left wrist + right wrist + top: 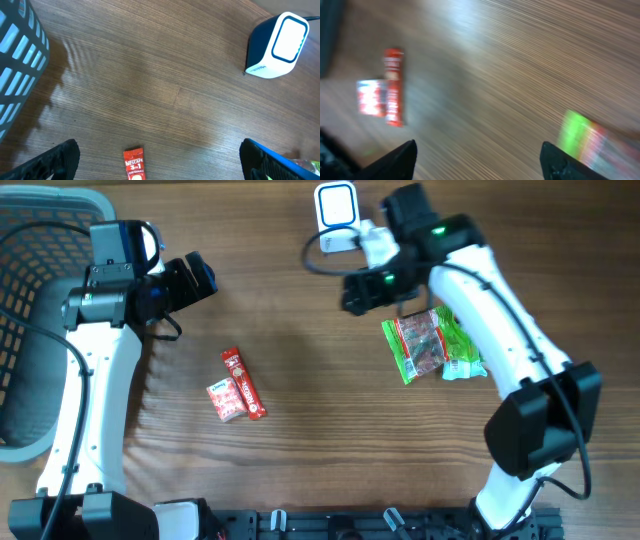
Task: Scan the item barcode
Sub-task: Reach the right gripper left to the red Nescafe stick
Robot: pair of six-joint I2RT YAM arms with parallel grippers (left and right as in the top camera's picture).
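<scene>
The white and blue barcode scanner (335, 205) stands at the table's far edge and shows again in the left wrist view (277, 45). A green and red snack packet (432, 345) lies flat under my right arm and is a green blur in the right wrist view (582, 137). My right gripper (360, 290) hovers open just left of it, with only bare table between its fingers (480, 165). A red Nescafe stick (243, 383) and a small red and white sachet (224, 400) lie mid-left. My left gripper (200, 280) is open and empty (160, 165), above the stick's top end (134, 165).
A dark plastic basket (30, 330) fills the left side, its slatted wall beside my left arm (20, 65). The arm's own cable loops near my right wrist. The right wrist view is blurred by motion.
</scene>
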